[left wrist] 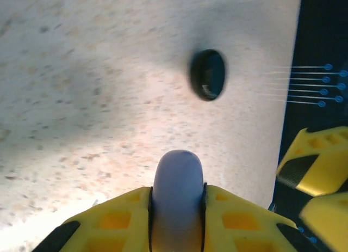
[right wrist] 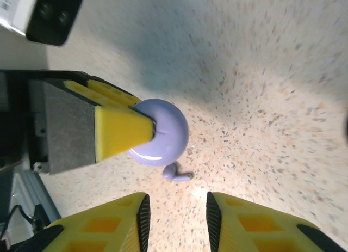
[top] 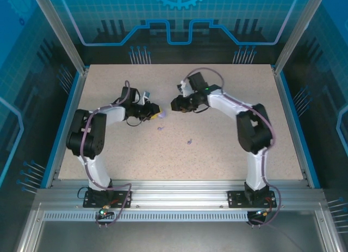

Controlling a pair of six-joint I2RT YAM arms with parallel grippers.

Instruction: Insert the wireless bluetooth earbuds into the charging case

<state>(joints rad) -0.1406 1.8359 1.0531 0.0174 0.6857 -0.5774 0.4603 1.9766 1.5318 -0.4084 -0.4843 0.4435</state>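
Jaws of our left gripper [left wrist: 178, 193] are clamping the glossy lavender round charging case [right wrist: 160, 132] over the middle of the speckled tabletop [top: 228, 159]; our right gripper [right wrist: 175, 225] is hanging with jaws parted near a tiny lavender stemmed earbud [right wrist: 176, 174] just beside it. We are judging pickup in hand, calling for a fine pinch.

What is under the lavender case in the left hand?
A lavender earbud lies on the table just past the rim of the lavender case; the spot directly beneath is hidden by the case.
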